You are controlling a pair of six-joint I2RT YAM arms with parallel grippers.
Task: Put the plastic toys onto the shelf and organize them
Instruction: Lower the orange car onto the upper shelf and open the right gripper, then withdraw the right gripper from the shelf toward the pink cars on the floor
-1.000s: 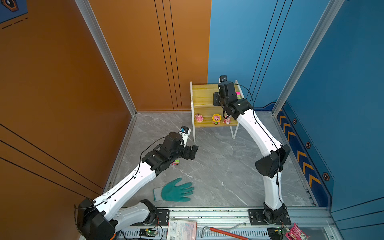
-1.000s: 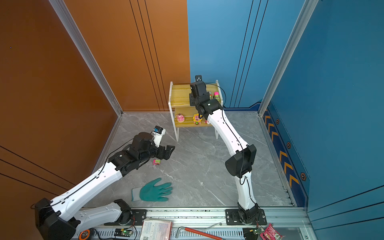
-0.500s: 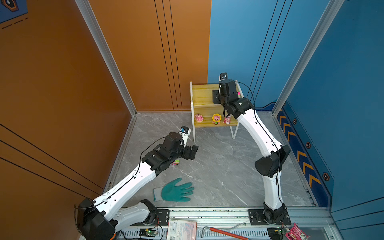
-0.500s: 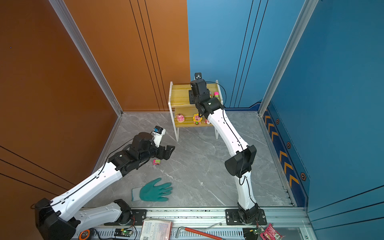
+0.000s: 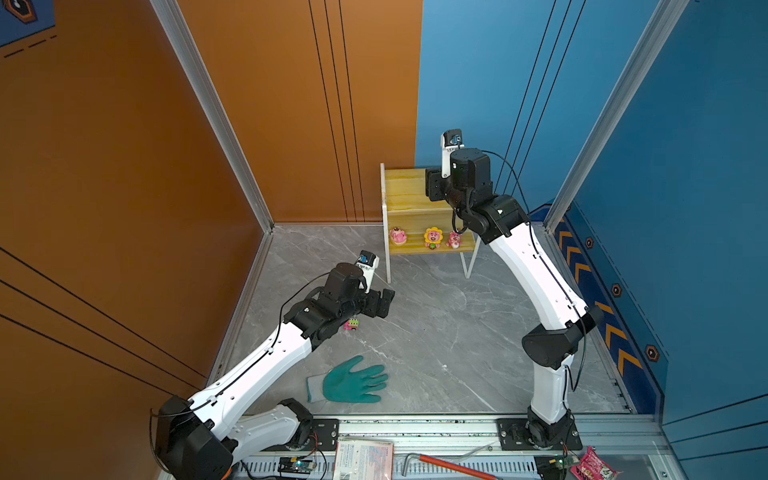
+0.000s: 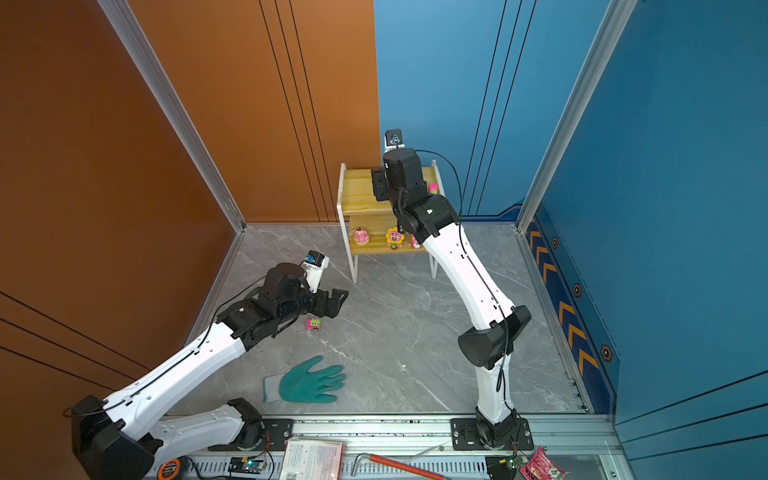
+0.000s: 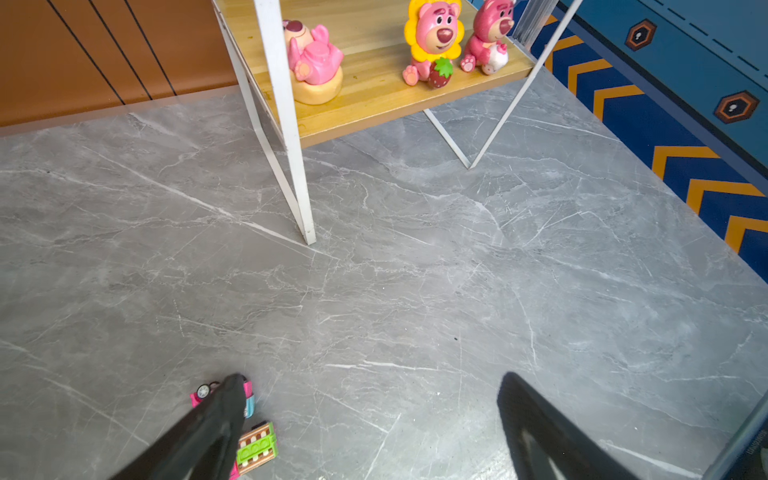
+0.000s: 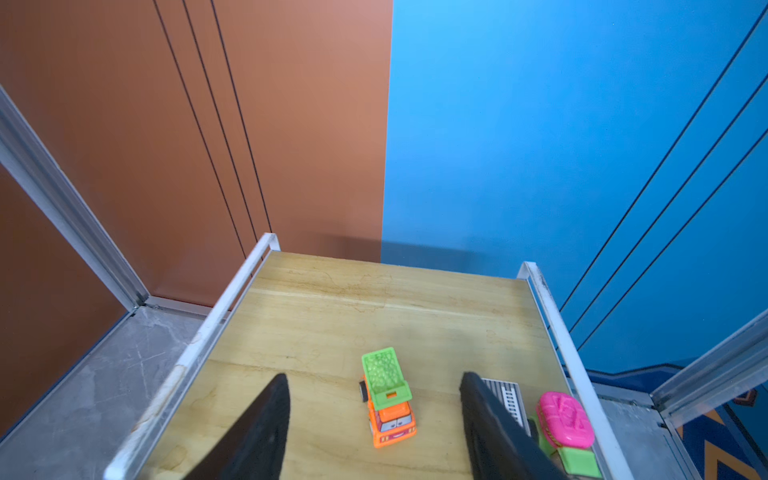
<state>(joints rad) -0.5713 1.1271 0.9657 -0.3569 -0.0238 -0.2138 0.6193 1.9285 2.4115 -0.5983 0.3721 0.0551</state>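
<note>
The right hand (image 8: 374, 377) hangs over the upper board of the shelf (image 8: 332, 307), its fingers apart. The orange dump truck with a green bed (image 8: 388, 409) stands on its wheels between them, touched by neither. I read this as the end of a placing step on that side. Beside the truck sits a pink-and-green car (image 8: 565, 419), which a top view (image 6: 433, 188) shows near the board's 3 o'clock end. Something grey and striped (image 8: 505, 397) between the two is mostly hidden by a finger, and I cannot tell what it is.

On the lower board stand three pink bears in a row. One lies back on a cream base (image 7: 313, 58), the sunflower bear (image 7: 434, 37) is in the middle, and the third bear (image 7: 488, 35) is just beside it.

Two toys remain on the grey tabletop, at about 9 o'clock from its centre in both top views: a pink car (image 7: 203, 390) and a green-and-orange car (image 7: 257, 446), close together. The left hand (image 7: 372, 380) hovers above them, spread wide and holding nothing, with one finger crossing in front of the pink car. The teal work glove (image 5: 349, 384) lies at 7 o'clock, apart from the toys.

The next move likely falls to the left hand. It needs to drop, bracket one car alone and close without nudging its neighbour. The right hand should lift straight clear so it doesn't roll the truck.
</note>
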